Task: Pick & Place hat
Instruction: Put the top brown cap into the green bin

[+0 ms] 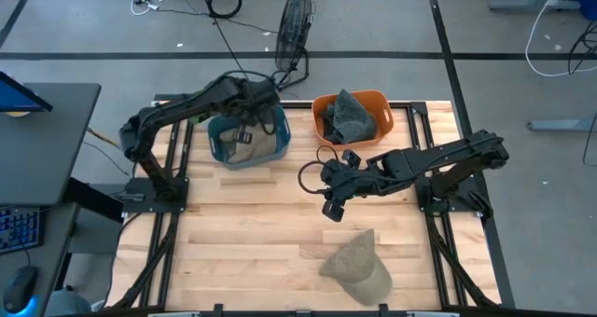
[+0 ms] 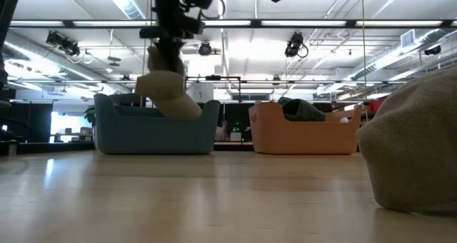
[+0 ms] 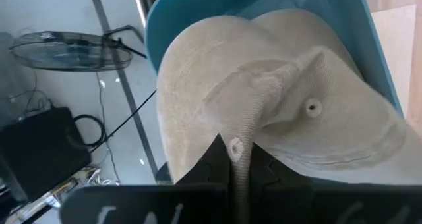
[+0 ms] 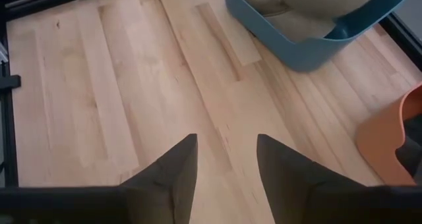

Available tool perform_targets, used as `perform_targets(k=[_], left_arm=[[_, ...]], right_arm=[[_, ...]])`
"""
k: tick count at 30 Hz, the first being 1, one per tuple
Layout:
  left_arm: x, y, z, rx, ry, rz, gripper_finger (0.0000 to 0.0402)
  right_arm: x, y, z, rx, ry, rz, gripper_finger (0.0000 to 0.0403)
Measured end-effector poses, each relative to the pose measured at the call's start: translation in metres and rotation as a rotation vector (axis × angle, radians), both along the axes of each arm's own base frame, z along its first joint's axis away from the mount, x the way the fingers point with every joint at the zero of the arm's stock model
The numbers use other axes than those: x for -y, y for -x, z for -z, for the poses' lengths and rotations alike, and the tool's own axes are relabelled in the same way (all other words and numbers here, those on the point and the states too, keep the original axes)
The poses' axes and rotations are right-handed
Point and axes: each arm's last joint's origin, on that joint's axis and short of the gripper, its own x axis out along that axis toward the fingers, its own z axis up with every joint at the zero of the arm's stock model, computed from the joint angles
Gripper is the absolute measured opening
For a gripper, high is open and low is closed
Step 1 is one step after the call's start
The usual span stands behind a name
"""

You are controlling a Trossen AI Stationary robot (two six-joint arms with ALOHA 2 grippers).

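Observation:
My left gripper [image 1: 244, 130] is over the blue bin [image 1: 248, 142] at the table's far left, shut on a beige hat [image 3: 277, 112] that hangs into the bin; the hat also shows in the low view [image 2: 168, 93]. My right gripper [image 4: 227, 161] is open and empty above the middle of the table, also in the high view [image 1: 334, 205]. A second beige hat [image 1: 359, 266] lies on the table near the front edge. A dark grey hat [image 1: 353, 117] lies in the orange bin [image 1: 373, 101]. My left gripper pinches a bunched fold of the beige hat's cloth [image 3: 241, 155] between its two fingers, from above. The hat hangs below the fingers, its lower part down inside the blue bin [image 2: 175, 107].
The orange bin stands at the far side, right of the blue bin. A black fan [image 1: 294, 28] stands on the floor beyond the table. A desk with a keyboard [image 1: 19, 228] is left of the table.

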Motion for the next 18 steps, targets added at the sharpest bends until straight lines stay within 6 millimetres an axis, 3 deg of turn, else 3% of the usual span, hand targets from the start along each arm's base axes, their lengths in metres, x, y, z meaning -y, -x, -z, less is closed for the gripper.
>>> perform_targets(k=[8,18], left_arm=[[-0.014,-0.020,0.025,0.014,0.037,-0.023,0.0010],[-0.034,-0.024,0.057,-0.011,0.124,-0.278,0.0074]], right_arm=[[0.000,0.000,0.000,0.000,0.000,0.000,0.0159],[0.000,0.000,0.000,0.000,0.000,0.000,0.0159]])
